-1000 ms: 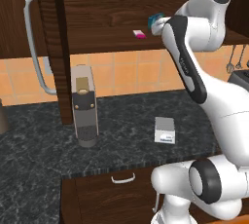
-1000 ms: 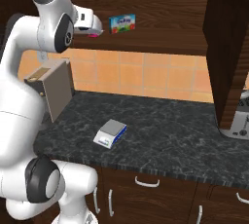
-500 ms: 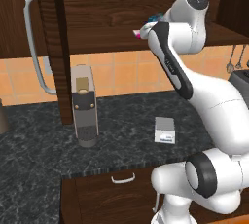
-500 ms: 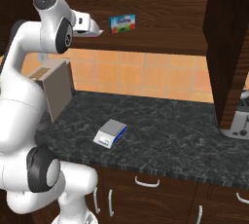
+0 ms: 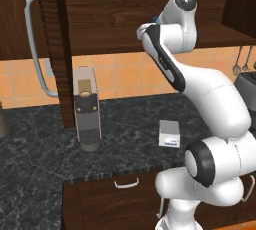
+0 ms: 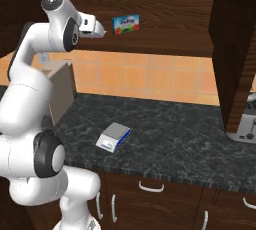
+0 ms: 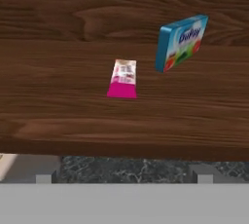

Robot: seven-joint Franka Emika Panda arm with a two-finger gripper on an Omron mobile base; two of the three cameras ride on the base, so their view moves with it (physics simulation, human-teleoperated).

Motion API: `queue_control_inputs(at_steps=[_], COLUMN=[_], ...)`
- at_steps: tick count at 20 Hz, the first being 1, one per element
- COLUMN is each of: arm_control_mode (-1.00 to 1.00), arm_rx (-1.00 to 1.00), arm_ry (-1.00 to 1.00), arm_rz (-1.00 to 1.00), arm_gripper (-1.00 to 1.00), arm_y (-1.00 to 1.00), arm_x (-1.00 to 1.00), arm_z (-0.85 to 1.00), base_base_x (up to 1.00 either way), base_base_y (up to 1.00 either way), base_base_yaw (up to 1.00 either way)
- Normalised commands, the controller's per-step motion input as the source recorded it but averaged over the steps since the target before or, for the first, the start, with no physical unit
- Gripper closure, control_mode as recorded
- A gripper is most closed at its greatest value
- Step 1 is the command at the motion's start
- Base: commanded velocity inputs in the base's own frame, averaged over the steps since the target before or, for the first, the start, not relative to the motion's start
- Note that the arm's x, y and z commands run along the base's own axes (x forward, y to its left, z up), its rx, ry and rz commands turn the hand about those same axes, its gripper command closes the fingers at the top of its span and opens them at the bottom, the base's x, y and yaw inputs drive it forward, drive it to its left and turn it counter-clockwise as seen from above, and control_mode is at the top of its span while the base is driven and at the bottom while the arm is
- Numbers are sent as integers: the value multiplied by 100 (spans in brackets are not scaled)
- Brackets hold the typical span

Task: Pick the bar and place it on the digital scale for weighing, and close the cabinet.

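On cabinet (image 6: 165,19) shelf, bar (image 7: 122,78) ahead of hand (image 6: 99,30), untouched

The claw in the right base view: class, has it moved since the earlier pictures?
Yes. The claw has moved slightly lower, keeping about the same gap to the upright blue-green box, which has stayed put.

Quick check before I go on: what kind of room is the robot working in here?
A rendered kitchen, by the look of it: a dark stone counter carrying a coffee machine and digital scale, under an open wooden cabinet.
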Motion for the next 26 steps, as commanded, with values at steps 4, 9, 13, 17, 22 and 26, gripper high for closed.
queue_control_inputs(at_steps=[4, 9, 13, 17, 22, 26], arm_control_mode=[-100, -100, -100, -100, -100, -100], arm_rx=[0, 0, 0, 0, 0, 0], arm_ry=[0, 0, 0, 0, 3, 3], arm_rz=[-4, -1, 0, 0, 0, 0], arm_gripper=[-100, -100, -100, -100, -100, -100], arm_y=[1, 0, 0, 0, 0, 6], arm_x=[30, 25, 29, 41, 29, 28], arm_z=[-19, -10, -4, -4, 0, 0], base_base_x=[0, 0, 0, 0, 0, 0], base_base_y=[0, 0, 0, 0, 0, 0], base_base_yaw=[0, 0, 0, 0, 0, 0])
